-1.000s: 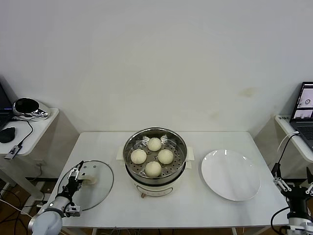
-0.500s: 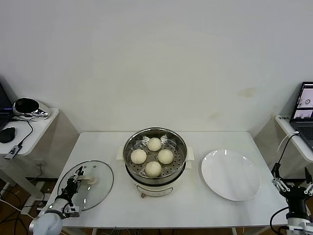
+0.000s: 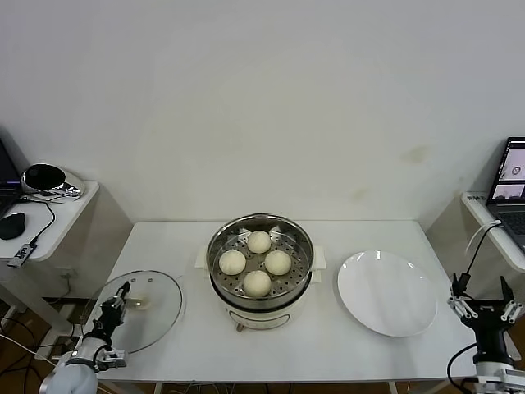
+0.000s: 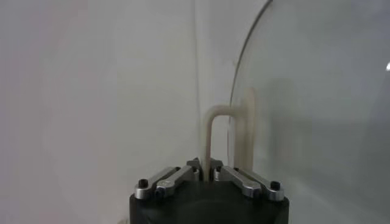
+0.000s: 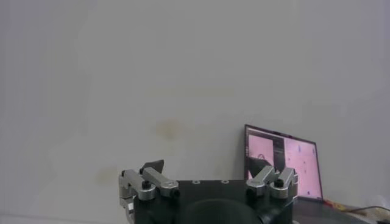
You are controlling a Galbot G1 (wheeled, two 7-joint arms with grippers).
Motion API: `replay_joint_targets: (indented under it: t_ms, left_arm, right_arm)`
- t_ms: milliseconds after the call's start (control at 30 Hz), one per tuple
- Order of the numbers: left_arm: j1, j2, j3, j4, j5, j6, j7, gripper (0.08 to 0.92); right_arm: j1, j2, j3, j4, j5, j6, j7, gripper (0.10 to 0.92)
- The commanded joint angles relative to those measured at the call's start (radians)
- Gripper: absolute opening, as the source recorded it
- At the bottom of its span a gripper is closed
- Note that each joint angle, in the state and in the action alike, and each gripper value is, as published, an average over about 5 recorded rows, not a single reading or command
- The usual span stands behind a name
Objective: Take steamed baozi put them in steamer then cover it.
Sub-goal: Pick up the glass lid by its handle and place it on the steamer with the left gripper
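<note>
The left gripper (image 3: pixel 116 305) is clamping tight on the white handle (image 4: pixel 214 137) of the glass cover (image 3: pixel 139 308), at the table's (image 3: pixel 328 349) front-left corner. Four baozi (image 3: pixel 257 281) are sitting in the uncovered steamer (image 3: pixel 259 275) at centre. The right gripper (image 3: pixel 484 309) is hanging wide open and empty off the table's right edge, beside the white plate (image 3: pixel 387 293).

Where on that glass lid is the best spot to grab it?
Best at the white handle in the middle of the cover, from the side: its raised loop fits between fingers, unlike the flat glass. The left gripper is shut on it there.
</note>
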Motion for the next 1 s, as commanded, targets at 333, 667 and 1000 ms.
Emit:
replay_joint_targets:
  t_ms: [333, 667, 1000]
  left_arm:
    - [0.152, 0.129, -0.064, -0.638, -0.273, 0.547, 0.153, 0.151]
    - [-0.075, 0.217, 0.297, -0.706, -0.328, 0.699, 0.186, 0.151]
    - [-0.367, 0.038, 0.639, -0.632, -0.078, 0.847, 0.357, 0.151]
  right_arm:
    - [-0.021, -0.003, -0.062, 0.025, -0.02, 0.008, -0.001, 0.823]
    - [-0.019, 0.053, -0.101, 0.017, -0.099, 0.021, 0.021, 0.823]
    - [0.007, 0.101, -0.121, -0.025, -0.221, 0.037, 0.074, 0.823]
